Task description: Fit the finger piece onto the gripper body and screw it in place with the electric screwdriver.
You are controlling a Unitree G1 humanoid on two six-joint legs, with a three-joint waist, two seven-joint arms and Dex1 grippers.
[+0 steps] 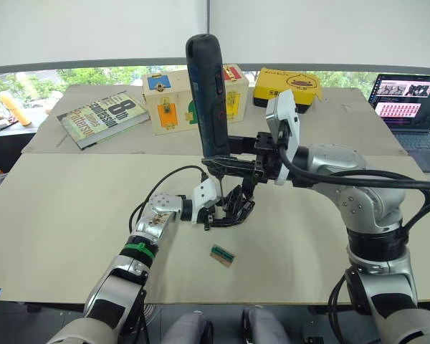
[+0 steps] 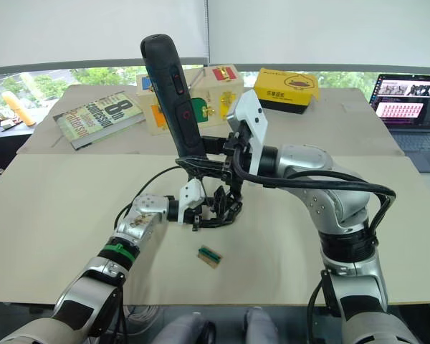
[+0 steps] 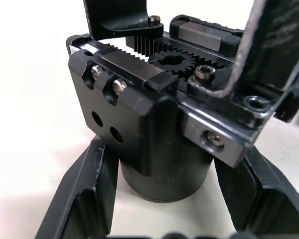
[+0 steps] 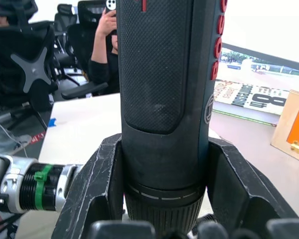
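Right gripper (image 4: 162, 219): clamped around the electric screwdriver (image 1: 208, 93), held upright, bit pointing down.
Left gripper (image 3: 164, 199): pinching the gripper body (image 3: 154, 109) (gears and screws exposed) on the table (image 1: 72, 215).
Nearby: small green block (image 1: 221, 255), lying apart.

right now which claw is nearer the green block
Left. The left claw, shut on the gripper body, sits just above the green block; the right claw holds the electric screwdriver higher up.

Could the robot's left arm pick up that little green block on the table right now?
Probably not yet: the left gripper is shut on the gripper body. The green block lies close by, unobstructed.
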